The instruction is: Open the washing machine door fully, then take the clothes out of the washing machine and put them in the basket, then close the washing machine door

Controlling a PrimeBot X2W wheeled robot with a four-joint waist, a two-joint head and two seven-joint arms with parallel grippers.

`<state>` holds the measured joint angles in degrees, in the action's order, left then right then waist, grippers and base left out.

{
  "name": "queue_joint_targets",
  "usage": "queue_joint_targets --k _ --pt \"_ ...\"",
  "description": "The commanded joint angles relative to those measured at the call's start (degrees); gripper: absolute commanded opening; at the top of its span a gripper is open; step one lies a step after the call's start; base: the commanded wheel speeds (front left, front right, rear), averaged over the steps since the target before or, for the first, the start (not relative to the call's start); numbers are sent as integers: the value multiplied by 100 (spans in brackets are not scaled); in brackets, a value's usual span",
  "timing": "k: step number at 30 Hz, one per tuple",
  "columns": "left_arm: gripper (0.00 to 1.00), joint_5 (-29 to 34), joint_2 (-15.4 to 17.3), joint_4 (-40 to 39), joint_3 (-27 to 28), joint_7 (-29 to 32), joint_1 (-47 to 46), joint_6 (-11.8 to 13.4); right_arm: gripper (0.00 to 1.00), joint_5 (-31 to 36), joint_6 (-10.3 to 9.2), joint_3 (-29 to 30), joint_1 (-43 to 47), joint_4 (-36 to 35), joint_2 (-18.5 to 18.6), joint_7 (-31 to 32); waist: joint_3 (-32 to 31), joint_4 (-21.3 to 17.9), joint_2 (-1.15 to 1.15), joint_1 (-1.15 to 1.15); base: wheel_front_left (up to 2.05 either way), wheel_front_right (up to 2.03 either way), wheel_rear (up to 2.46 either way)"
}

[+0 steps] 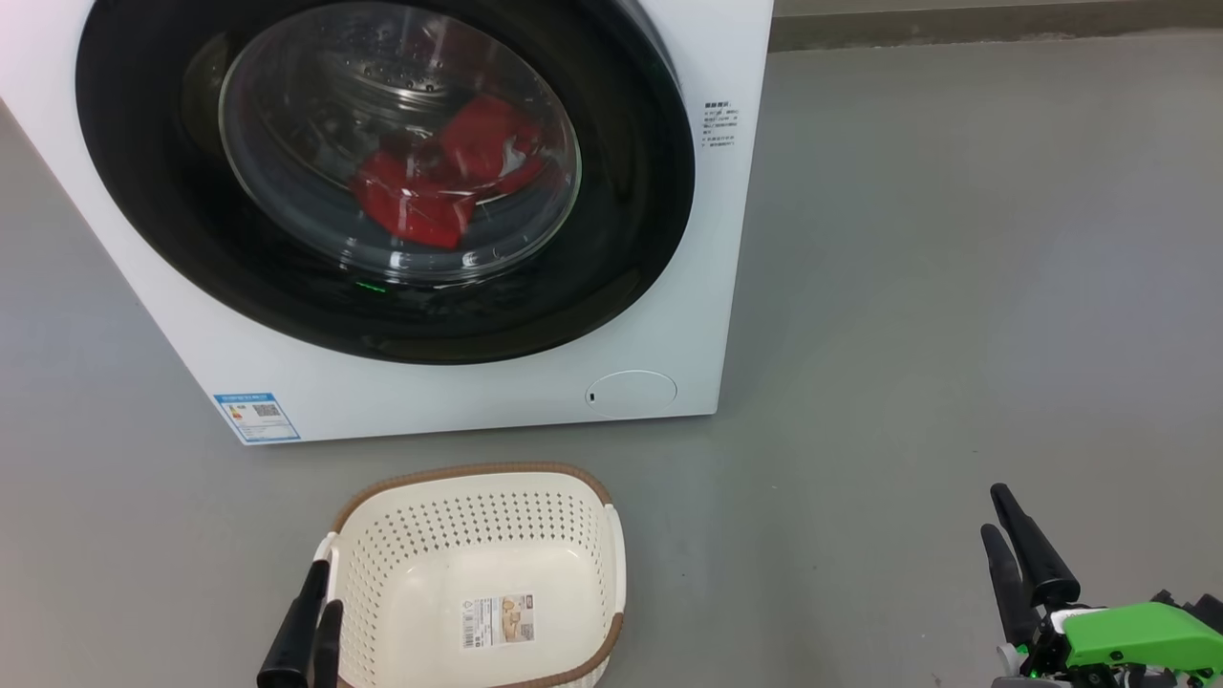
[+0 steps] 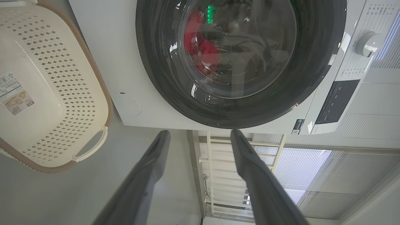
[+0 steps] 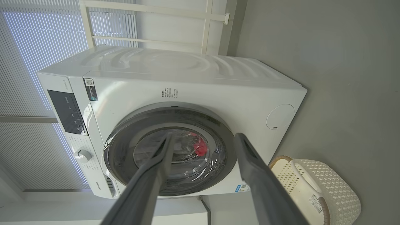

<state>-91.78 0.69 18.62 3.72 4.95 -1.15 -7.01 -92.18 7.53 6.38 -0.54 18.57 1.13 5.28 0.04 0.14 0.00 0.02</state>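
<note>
Opening step; door [image 1: 382, 330] shut; left gripper [image 1: 323, 588], right gripper [image 1: 994, 511] parted, empty; you'll likely need to hook its rim.

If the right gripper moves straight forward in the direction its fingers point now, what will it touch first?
Most likely the washing machine door: the right gripper aims near its middle, with nothing seen in between. The distance is unclear.
</note>
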Motion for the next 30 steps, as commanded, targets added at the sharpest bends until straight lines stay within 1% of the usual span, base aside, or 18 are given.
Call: queue_joint_targets --k 1,15,20,30 --pt "100 -34 49 -184 9 -55 -167 10 100 -33 0 -46 -246 -190 63 -49 5 2 0 0 0 0 0" --pt "100 287 85 -386 -24 -297 -230 -8 100 34 -1 -207 -343 -405 82 -194 9 23 0 -2 0 0 0" --pt "100 617 92 -532 -6 -381 -247 -11 100 112 -1 -271 -392 -526 112 -283 14 31 0 -2 0 0 0" --pt "100 1449 95 -746 52 -550 -261 -15 100 592 -1 -607 -492 -718 330 -571 15 34 0 -2 0 0 0"
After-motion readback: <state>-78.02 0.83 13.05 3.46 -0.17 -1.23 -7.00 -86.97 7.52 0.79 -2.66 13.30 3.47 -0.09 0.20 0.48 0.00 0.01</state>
